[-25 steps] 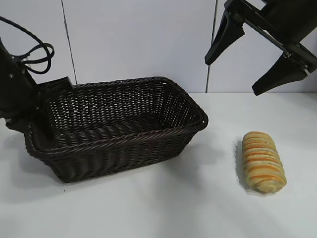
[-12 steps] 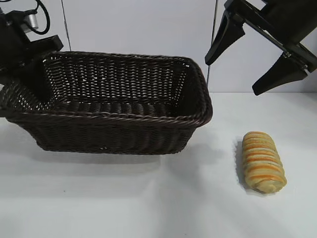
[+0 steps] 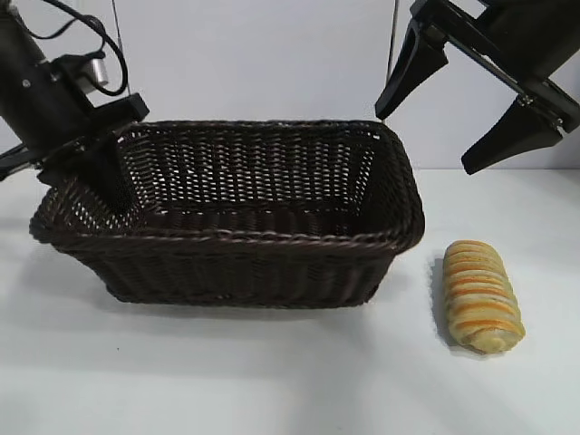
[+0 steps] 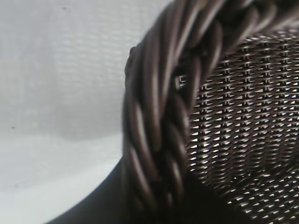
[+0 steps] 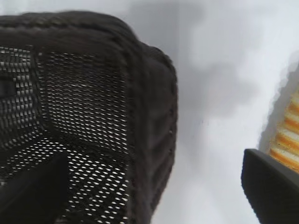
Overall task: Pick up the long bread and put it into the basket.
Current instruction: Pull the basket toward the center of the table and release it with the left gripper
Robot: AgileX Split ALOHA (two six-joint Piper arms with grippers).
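The basket is held up off your table (image 3: 272,381), and everything else sits relative to that basket. Your left gripper (image 3: 91,177) is at the basket's left end, pinched onto its rim. The left wrist view shows you that braided rim (image 4: 159,130) close up. Your right gripper (image 3: 471,100) hangs above and to the right of the basket, jaws spread wide and holding nothing. The bread (image 3: 480,294) lies on the table just right of the basket, below that gripper and apart from it. The right wrist view puts the bread's striped edge (image 5: 287,140) beside one fingertip (image 5: 271,186). You can read no writing anywhere.
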